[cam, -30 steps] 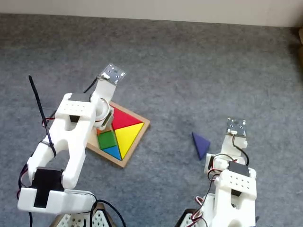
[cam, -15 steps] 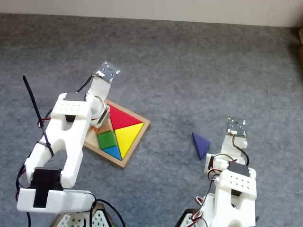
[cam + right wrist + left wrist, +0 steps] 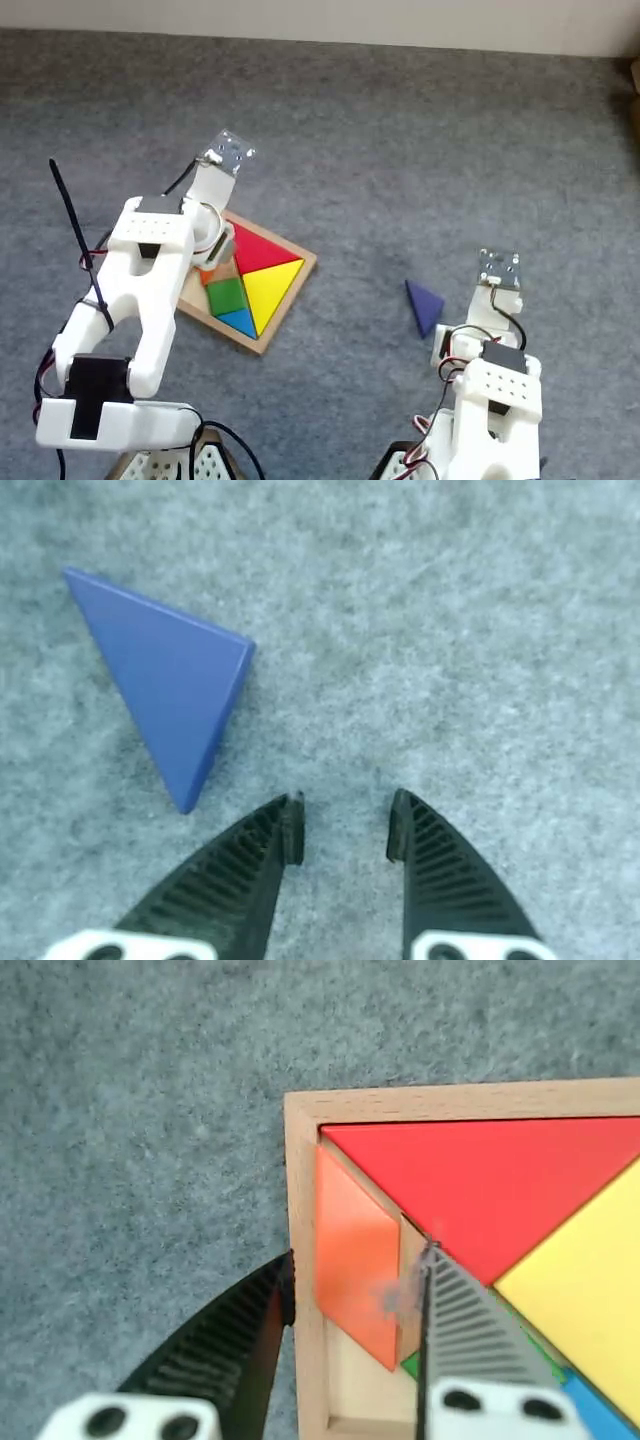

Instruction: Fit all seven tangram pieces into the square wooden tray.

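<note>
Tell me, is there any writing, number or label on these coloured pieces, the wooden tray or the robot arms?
No text can be read anywhere.
The wooden tray, the orange piece, the red piece and the blue triangle are plain, without letters or numbers.
The small grey plate on each arm shows specks too small to read.

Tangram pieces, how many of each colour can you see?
Red triangle: 1
Yellow triangle: 1
Green square: 1
Light blue triangle: 1
Orange parallelogram: 1
Dark blue triangle: 1
Total: 6 pieces
</note>
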`<state>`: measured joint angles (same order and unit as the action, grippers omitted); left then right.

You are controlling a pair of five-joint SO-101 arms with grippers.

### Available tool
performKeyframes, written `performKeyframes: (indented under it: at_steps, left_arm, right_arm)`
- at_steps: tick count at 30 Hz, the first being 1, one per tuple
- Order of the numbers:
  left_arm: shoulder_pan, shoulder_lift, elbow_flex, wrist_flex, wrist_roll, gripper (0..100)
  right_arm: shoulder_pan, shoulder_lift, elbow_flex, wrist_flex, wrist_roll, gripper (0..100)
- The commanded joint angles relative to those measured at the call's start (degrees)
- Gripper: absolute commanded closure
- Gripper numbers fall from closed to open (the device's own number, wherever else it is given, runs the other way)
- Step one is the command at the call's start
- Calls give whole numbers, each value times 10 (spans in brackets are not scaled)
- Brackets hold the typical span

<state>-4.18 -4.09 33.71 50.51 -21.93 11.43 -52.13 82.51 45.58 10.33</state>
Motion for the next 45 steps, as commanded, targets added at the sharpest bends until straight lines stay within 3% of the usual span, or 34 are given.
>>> performKeyframes:
  at_steps: [1, 10, 15, 23, 25, 33, 40, 45]
  left_arm:
    - [-19, -8, -29, -10, -1, 835]
    - [-58, 6, -22, -21, -1, 836]
    - [-42, 75, -19, -57, -1, 836]
    - [-2, 99, -56, -28, 1, 836]
    - [3, 96, -58, -28, 31, 835]
    - [15, -65, -63, 58, 86, 832]
    - [36, -247, 22, 90, 153, 832]
    - [18, -313, 98, 88, 162, 832]
  right_arm:
    - [6, -13, 2, -7, 7, 853]
    - [6, -13, 2, -7, 7, 853]
    - [6, -13, 2, -7, 7, 853]
    - [6, -13, 2, -7, 7, 853]
    - [6, -13, 2, -7, 7, 853]
    - [6, -13, 2, -7, 7, 853]
    - [6, -13, -1, 0, 6, 853]
    - [0, -11, -108, 122, 6, 850]
